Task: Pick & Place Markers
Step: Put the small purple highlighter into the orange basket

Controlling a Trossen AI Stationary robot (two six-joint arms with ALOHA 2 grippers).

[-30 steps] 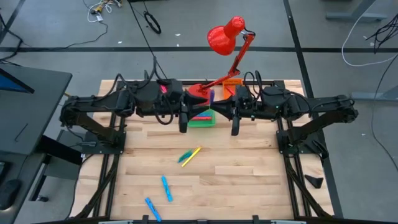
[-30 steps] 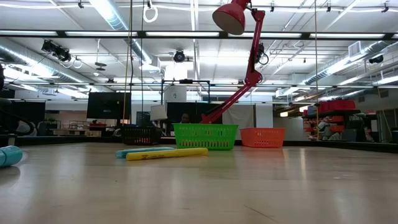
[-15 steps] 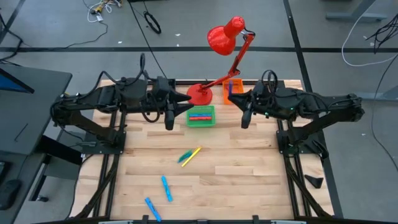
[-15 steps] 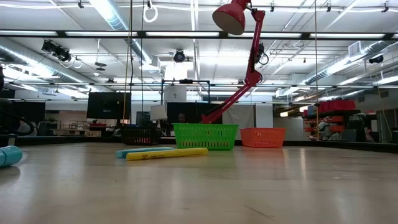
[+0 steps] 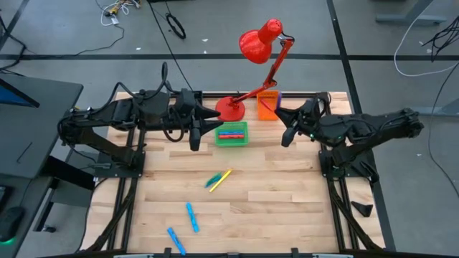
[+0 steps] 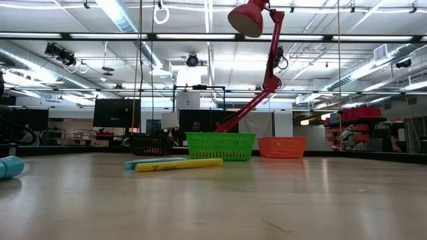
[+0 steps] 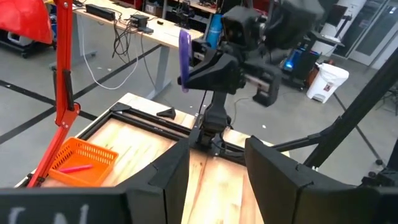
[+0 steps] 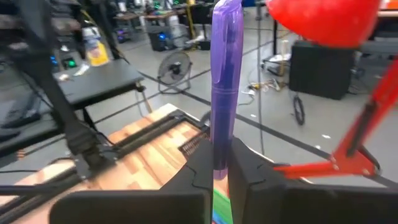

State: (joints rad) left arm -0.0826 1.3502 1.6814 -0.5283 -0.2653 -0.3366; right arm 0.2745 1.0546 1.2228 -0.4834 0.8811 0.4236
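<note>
While unlabelled, purple marker stands between right fingers.

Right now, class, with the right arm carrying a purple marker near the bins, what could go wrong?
The right tool pinches only the bottom end of the purple marker, so it might tilt or slip. The red lamp leans over the orange bin, so the arm could bump it.

Purple marker upright in right pincer; yellow marker and blue markers flat on table.
</note>
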